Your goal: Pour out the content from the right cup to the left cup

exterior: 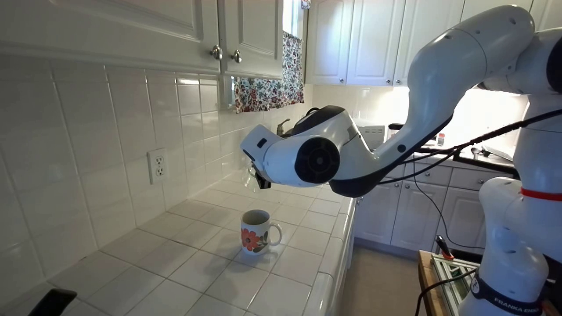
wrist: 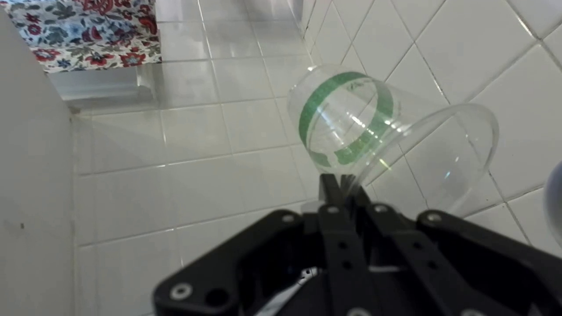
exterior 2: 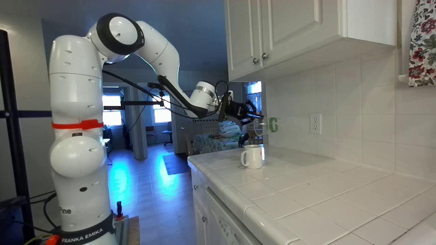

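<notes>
The right cup is a clear, see-through cup with a green band (wrist: 351,118); it also shows faintly in both exterior views (exterior: 250,179) (exterior 2: 273,125). My gripper (wrist: 342,186) is shut on its thin wall near the rim and holds it in the air, tipped on its side. The gripper also shows in both exterior views (exterior: 263,181) (exterior 2: 256,116). I cannot see any content in the cup. The left cup, a white mug with a red flower (exterior: 256,232), stands upright on the counter, below and apart from the held cup. Its edge shows at the right of the wrist view (wrist: 555,204).
The white tiled counter (exterior: 189,263) runs along a tiled wall with a power outlet (exterior: 157,166). White cabinets (exterior 2: 289,30) hang above. A floral curtain (exterior: 272,87) hangs at the window. A black object (exterior: 52,302) stands at the near counter corner.
</notes>
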`<state>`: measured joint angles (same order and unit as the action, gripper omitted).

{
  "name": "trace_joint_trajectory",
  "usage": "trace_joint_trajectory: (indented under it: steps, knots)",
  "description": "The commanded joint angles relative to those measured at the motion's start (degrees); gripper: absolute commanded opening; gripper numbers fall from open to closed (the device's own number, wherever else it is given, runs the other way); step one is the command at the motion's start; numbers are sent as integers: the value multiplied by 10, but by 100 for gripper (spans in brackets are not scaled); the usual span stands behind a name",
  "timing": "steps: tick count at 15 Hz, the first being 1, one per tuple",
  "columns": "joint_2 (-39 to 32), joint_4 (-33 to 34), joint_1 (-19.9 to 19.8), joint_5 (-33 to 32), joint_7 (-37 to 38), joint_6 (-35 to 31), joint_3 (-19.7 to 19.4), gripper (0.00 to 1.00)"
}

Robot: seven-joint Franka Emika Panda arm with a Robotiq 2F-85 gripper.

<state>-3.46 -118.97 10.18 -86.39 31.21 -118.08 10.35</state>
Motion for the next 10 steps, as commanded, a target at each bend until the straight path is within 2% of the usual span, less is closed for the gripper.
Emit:
trace_joint_trajectory:
  steps: [1, 6, 10]
  knots:
    - [-15, 18, 4, -12, -14, 15, 1, 2]
    - [-7, 21, 1, -1, -3, 0, 0, 2]
    - [34, 13, -10, 59, 27, -56, -9, 2]
